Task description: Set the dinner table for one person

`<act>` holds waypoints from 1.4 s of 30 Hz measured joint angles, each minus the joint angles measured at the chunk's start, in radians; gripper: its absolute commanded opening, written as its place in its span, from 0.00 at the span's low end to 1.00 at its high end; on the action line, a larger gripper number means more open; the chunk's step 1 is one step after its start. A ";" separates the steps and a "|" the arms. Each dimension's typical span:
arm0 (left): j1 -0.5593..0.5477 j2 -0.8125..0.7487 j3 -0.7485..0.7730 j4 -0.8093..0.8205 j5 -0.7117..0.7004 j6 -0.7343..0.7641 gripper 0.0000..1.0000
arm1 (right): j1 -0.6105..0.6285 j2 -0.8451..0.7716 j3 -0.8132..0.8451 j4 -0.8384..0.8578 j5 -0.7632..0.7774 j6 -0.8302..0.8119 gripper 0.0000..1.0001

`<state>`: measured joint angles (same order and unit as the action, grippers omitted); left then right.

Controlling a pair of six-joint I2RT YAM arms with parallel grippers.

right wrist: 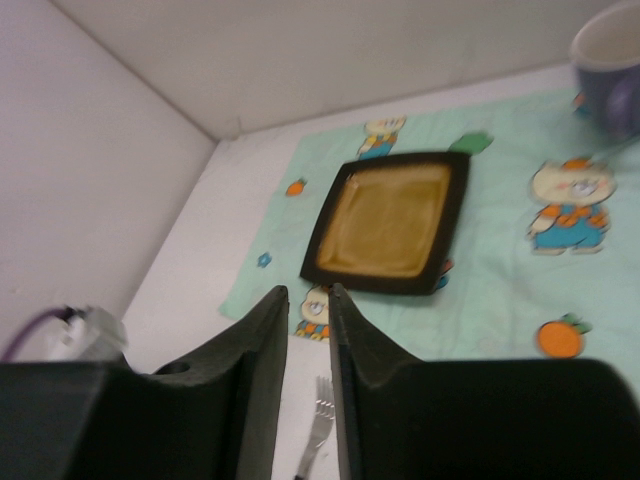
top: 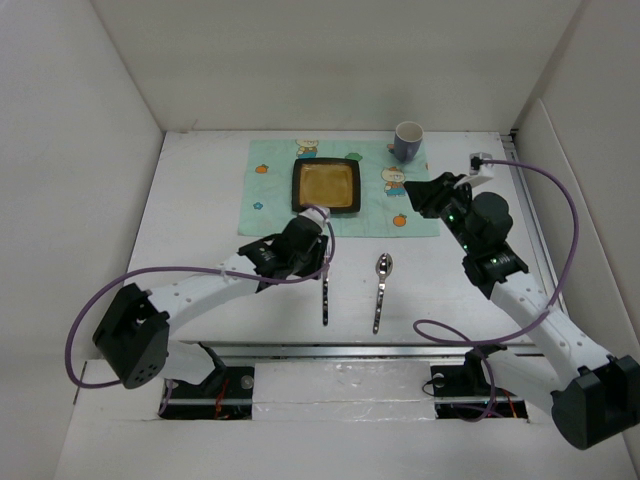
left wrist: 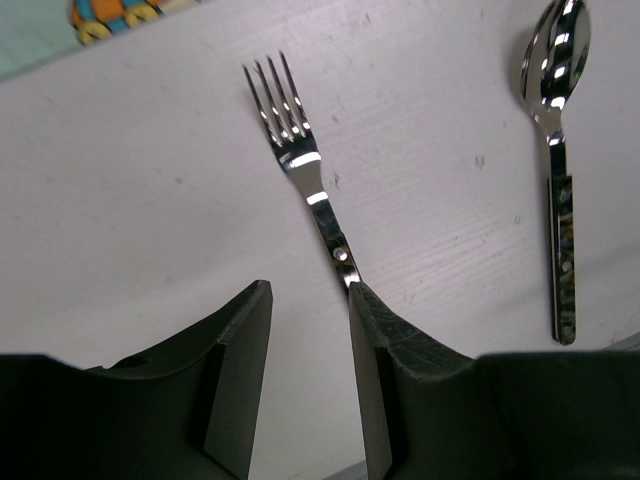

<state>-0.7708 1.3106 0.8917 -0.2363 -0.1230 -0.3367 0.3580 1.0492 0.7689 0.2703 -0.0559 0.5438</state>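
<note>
On the white dinner table [top: 195, 215] a mint-green placemat [top: 270, 195] carries a square brown plate [top: 326, 185] with a blue mug [top: 408, 140] at its far right corner. A fork [top: 326, 300] and a spoon [top: 381, 290] lie side by side in front of the mat. My left gripper [top: 318, 262] hovers over the fork's handle. In the left wrist view this gripper [left wrist: 310, 290] is open and empty, and the fork [left wrist: 300, 165] runs under the right finger. My right gripper [top: 418, 192] hangs above the mat's right edge, its jaws [right wrist: 307, 295] narrowly open with nothing between them.
White walls enclose the table on the left, back and right. A silver rail [top: 340, 347] runs along the near edge. Purple cables loop from both arms. In the right wrist view the plate [right wrist: 390, 220], the mug [right wrist: 610, 75] and the fork's tines [right wrist: 318, 425] show.
</note>
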 measured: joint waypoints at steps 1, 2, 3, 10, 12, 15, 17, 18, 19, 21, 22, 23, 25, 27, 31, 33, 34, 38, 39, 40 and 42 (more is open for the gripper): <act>-0.036 0.034 0.001 -0.005 -0.006 -0.013 0.36 | -0.013 -0.035 -0.007 0.000 0.014 -0.010 0.38; -0.063 0.063 0.001 -0.013 -0.008 -0.027 0.36 | -0.032 -0.061 -0.016 0.000 0.023 -0.020 0.38; -0.079 0.088 0.001 -0.021 -0.013 -0.042 0.38 | -0.052 -0.082 -0.028 -0.001 0.026 -0.027 0.38; -0.220 0.240 0.030 -0.063 -0.161 -0.230 0.46 | -0.151 -0.118 -0.102 -0.055 -0.026 -0.036 0.38; -0.244 0.275 0.032 -0.047 -0.176 -0.285 0.46 | -0.155 -0.126 -0.104 -0.064 -0.043 -0.040 0.38; -0.248 0.314 0.031 -0.021 -0.194 -0.348 0.39 | -0.156 -0.136 -0.104 -0.061 -0.073 -0.043 0.38; -0.250 0.332 0.027 -0.005 -0.210 -0.385 0.38 | -0.156 -0.134 -0.104 -0.061 -0.092 -0.044 0.38; -0.251 0.336 0.022 0.003 -0.220 -0.401 0.36 | -0.156 -0.132 -0.104 -0.061 -0.101 -0.044 0.38; -0.251 0.338 0.014 0.011 -0.231 -0.411 0.35 | -0.157 -0.131 -0.104 -0.062 -0.107 -0.044 0.38; -0.252 0.337 0.002 0.035 -0.249 -0.431 0.20 | -0.161 -0.131 -0.104 -0.062 -0.117 -0.045 0.38; -0.254 0.337 -0.003 0.047 -0.257 -0.444 0.16 | -0.162 -0.133 -0.104 -0.062 -0.118 -0.046 0.38; -0.256 0.338 -0.008 0.061 -0.265 -0.452 0.11 | -0.162 -0.134 -0.104 -0.061 -0.118 -0.047 0.38; -0.263 0.342 -0.014 0.085 -0.278 -0.465 0.00 | -0.163 -0.138 -0.105 -0.062 -0.119 -0.047 0.38; -0.270 0.345 -0.014 0.097 -0.289 -0.473 0.00 | -0.169 -0.142 -0.105 -0.062 -0.125 -0.047 0.38; -0.282 0.333 0.000 0.037 -0.308 -0.472 0.00 | -0.185 -0.147 -0.105 -0.061 -0.134 -0.047 0.38; -0.276 0.302 0.019 -0.035 -0.318 -0.452 0.00 | -0.190 -0.146 -0.106 -0.061 -0.143 -0.046 0.38; -0.267 0.274 0.033 -0.065 -0.316 -0.428 0.00 | -0.193 -0.146 -0.108 -0.061 -0.144 -0.046 0.38; -0.139 0.175 0.169 -0.100 -0.311 -0.317 0.00 | -0.202 -0.139 -0.116 -0.055 -0.155 -0.042 0.38; -0.089 0.170 0.215 -0.090 -0.311 -0.287 0.00 | -0.205 -0.134 -0.116 -0.054 -0.159 -0.041 0.38; -0.037 0.168 0.262 -0.079 -0.310 -0.257 0.00 | -0.208 -0.130 -0.117 -0.053 -0.163 -0.039 0.37; 0.064 0.177 0.339 -0.051 -0.300 -0.189 0.00 | -0.208 -0.124 -0.121 -0.051 -0.163 -0.039 0.37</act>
<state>-0.7067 1.4872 1.2308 -0.2874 -0.4232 -0.5255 0.1497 0.9253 0.6476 0.2188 -0.2188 0.5049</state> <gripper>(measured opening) 0.109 0.376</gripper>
